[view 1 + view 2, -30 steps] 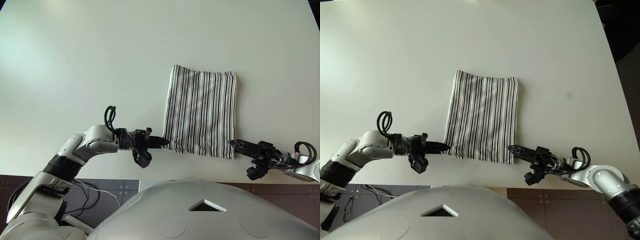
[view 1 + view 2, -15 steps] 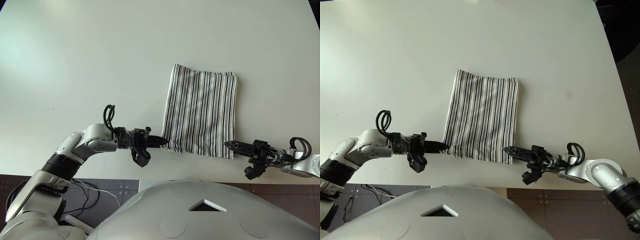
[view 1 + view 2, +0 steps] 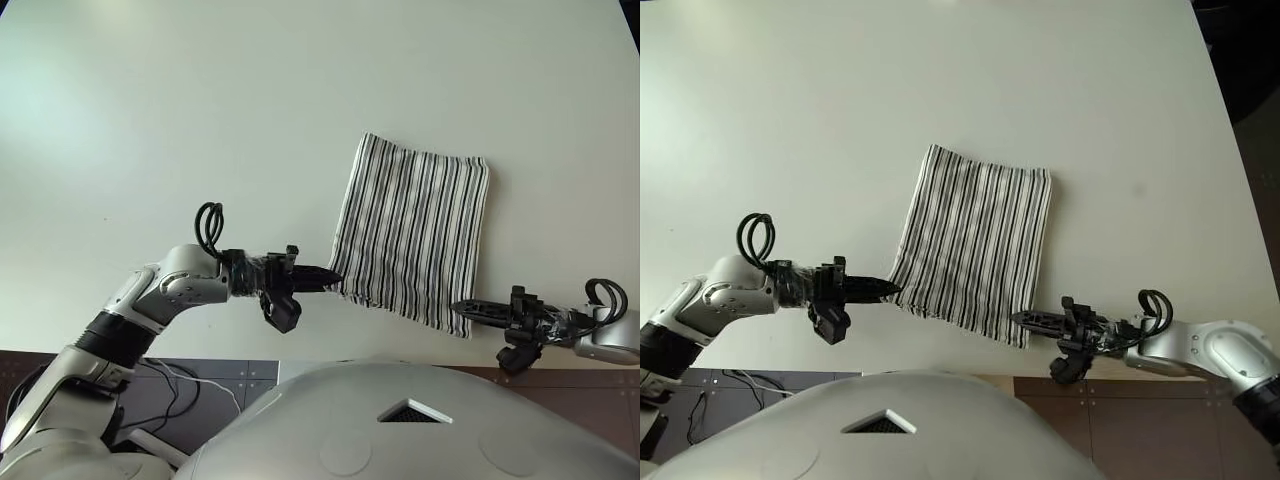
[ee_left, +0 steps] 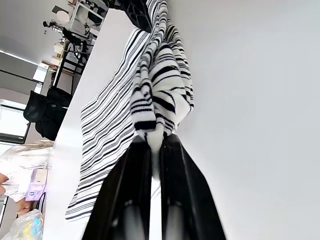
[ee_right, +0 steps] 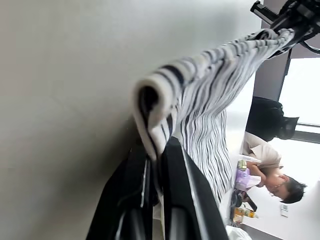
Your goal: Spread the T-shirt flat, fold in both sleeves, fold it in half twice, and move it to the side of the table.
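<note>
The striped T-shirt [image 3: 415, 235] lies folded into a rectangle right of the table's middle, its near edge lifted off the surface. My left gripper [image 3: 336, 279] is shut on the shirt's near left corner; the left wrist view shows the bunched cloth [image 4: 159, 107] pinched between its fingers [image 4: 134, 200]. Over at the near right corner my right gripper [image 3: 460, 308] is shut on the fabric, and the right wrist view has the folded edge [image 5: 165, 95] clamped between its fingers [image 5: 175, 200]. Both arms come in low from the table's near edge.
The white table [image 3: 200, 120] stretches wide and bare to the left and far side of the shirt. Its near edge [image 3: 200, 352] runs just under both arms, with dark floor and cables below.
My left gripper has lifted the near left corner and the shirt has shifted a little to the right; its far edge has slid right and it sits slightly skewed.
</note>
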